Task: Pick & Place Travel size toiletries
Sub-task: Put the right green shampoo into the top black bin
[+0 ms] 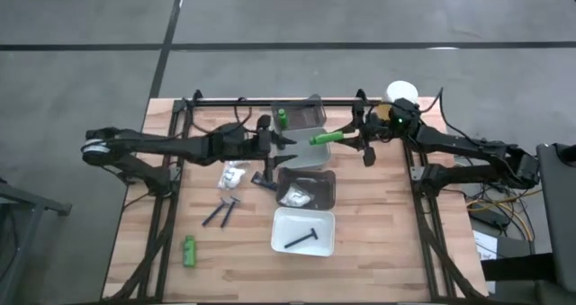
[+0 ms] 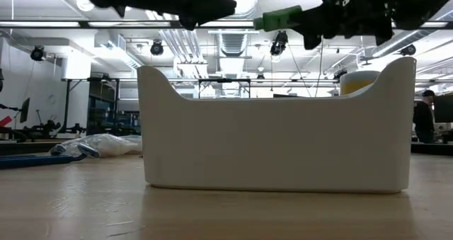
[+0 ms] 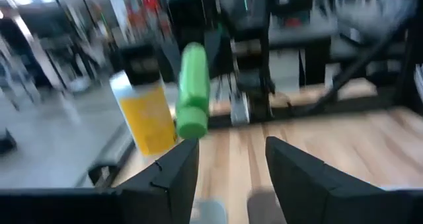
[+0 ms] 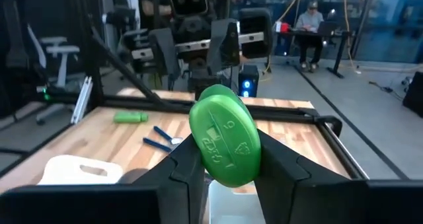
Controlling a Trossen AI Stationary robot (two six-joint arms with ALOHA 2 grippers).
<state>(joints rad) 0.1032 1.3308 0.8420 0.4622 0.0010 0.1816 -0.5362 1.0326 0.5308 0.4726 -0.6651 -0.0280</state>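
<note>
My right gripper (image 1: 351, 136) is shut on a bright green bottle (image 1: 326, 138) above the right edge of the pale middle tray. Another green bottle (image 1: 281, 118) lies in the far grey tray. My left gripper (image 1: 290, 143) stands open just left of the held bottle, its fingers (image 3: 178, 174) empty. A third green bottle (image 1: 189, 251), a white packet (image 1: 234, 174), dark sticks (image 1: 220, 213) and a dark tube (image 1: 263, 179) lie on the table. A white packet lies in a dark grey tray. A dark stick (image 1: 301, 239) lies in the white tray (image 1: 326, 246). My right gripper pinches the green bottle between its two fingers by the sides near its base end (image 4: 201, 151). The fingers come level from the table's right and lie along the bottle. The bottle (image 2: 279, 18) sticks out level past the fingertips toward the left gripper, lifted clear of the table.
A big yellow container with a white cap (image 1: 402, 94) stands at the far right behind the right arm. A black frame bar (image 1: 270, 101) runs along the far edge. The near left part of the wooden table (image 1: 144, 269) holds only the lone bottle.
</note>
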